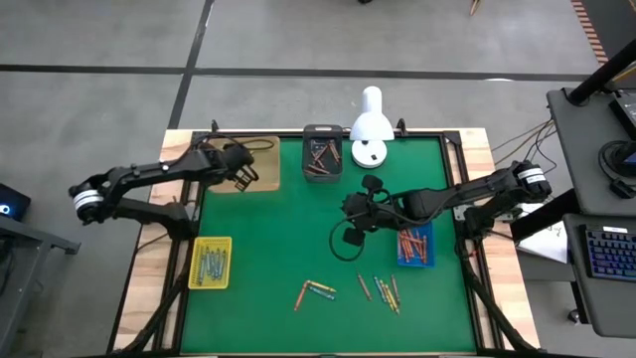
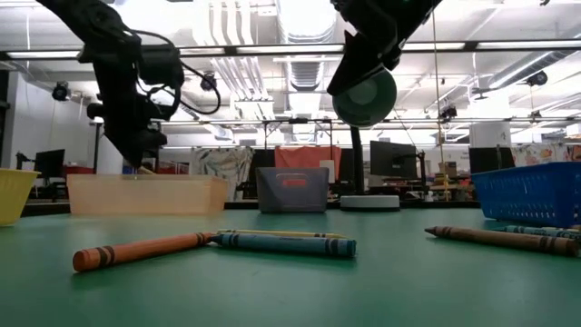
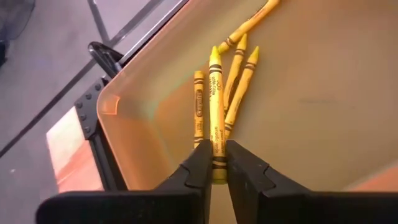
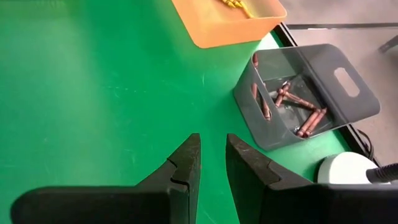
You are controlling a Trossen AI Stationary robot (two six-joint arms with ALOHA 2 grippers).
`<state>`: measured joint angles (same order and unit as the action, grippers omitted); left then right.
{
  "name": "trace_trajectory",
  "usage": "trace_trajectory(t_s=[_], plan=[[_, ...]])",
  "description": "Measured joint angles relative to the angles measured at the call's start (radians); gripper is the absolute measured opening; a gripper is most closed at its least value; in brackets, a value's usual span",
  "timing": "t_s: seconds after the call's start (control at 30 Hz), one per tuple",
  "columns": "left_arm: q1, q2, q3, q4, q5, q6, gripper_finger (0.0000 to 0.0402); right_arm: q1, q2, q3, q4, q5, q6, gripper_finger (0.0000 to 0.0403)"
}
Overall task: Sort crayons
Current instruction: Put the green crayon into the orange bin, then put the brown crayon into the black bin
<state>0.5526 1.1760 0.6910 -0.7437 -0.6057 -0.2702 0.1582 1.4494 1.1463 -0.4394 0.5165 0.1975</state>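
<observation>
Right now my left gripper [image 3: 214, 163] hangs over the orange tray [image 3: 323, 93], its fingers pinched on the end of a yellow crayon [image 3: 215, 112] that points down among four other yellow crayons [image 3: 239, 68] on the tray floor just below. My right gripper [image 4: 212, 163] hovers empty above the green mat [image 4: 93, 93], jaws slightly apart (loose crayons [image 1: 318, 289] lie well apart from it).

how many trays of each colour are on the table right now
orange tray: 1
grey bin: 1
yellow tray: 1
blue tray: 1
total: 4
</observation>
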Motion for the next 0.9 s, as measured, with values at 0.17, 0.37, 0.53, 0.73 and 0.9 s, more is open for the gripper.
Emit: trace_trajectory(t_s=[0.17,0.37,0.53,0.73,0.9], plan=[[0.0,0.025,0.0,0.0,-0.01,0.004,0.0042,0.0,0.0,-0.007,0.0,0.0,-0.006,0.0066],[0.0,0.033,0.0,0.004,-0.011,0.013,0.0053,-0.002,0.0,-0.009,0.014,0.0,-0.027,0.0066],[-0.008,0.004,0.0,0.02,-0.009,0.022,0.0054,-0.002,0.0,-0.009,0.015,-0.026,0.052,0.0066],[-0.105,-0.095,0.0,0.053,0.067,0.009,0.0054,-0.002,-0.003,0.004,0.019,-0.275,0.222,0.0066],[-0.306,-0.182,0.0,0.213,0.109,-0.03,0.0055,0.006,0.006,0.052,0.019,-0.573,0.438,0.0066]])
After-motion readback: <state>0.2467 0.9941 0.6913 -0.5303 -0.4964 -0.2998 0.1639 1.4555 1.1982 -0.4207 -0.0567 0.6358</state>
